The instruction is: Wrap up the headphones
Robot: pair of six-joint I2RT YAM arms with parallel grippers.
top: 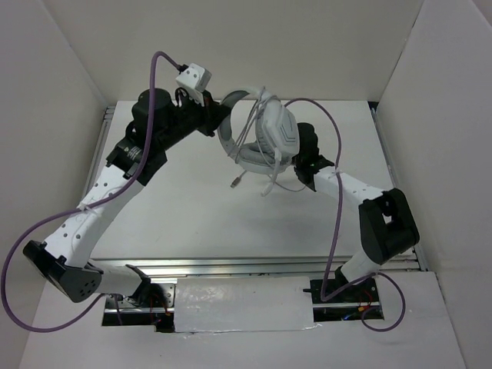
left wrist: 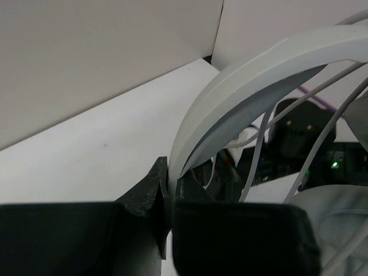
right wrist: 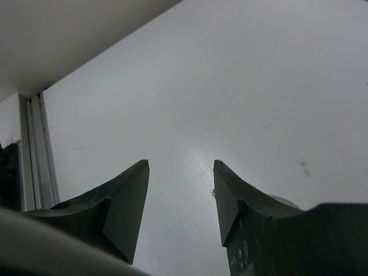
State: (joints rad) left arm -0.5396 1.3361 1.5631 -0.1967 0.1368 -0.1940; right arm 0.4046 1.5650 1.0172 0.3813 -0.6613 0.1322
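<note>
The white panel walls [top: 69,69] are flat and matte. They enclose a smooth, pale, faintly scuffed surface [top: 192,223].

The headphones [top: 269,138] are moulded in light grey-white plastic. They are located between the two grippers, directly ahead of the left gripper [left wrist: 167,184] and just beside the right gripper [right wrist: 181,167].

The headband [left wrist: 247,75] is a broad, curved strip with a layered edge. It rises out of the left gripper in an arc. The black, wedge-shaped jaws of the left gripper are clamped partway along this strip, with both inner faces touching it.

The ear cup [top: 278,131] is oval and padded, with a soft matte cushion. It sits at the far end of the arc from the left gripper, on the side nearest the right gripper.

The cable [top: 270,178] is thin, round and grey. Several strands cross the headband and ear cup, and loose loops hang below the cup. The plug [top: 235,182] is a short metal-tipped end, dangling below and ahead of the left gripper.

The jaws of the right gripper stand apart. Their dark, tapered tips are angled toward the surface, and only the bare surface shows in the gap.
</note>
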